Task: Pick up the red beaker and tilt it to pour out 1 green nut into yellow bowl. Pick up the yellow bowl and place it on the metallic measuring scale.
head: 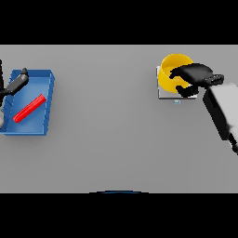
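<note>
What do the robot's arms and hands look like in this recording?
The right arm is a boxy white-grey segment ending in a dark, almost black right hand. The left hand is equally dark; only a sliver of its arm shows.

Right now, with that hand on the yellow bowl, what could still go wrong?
The right hand is curled over the rim of the yellow bowl, which sits on the metallic scale and overhangs its far edge; letting go carelessly might tip or drag it off. The left hand hovers over the blue tray near the red beaker lying on its side, and could knock it.
</note>
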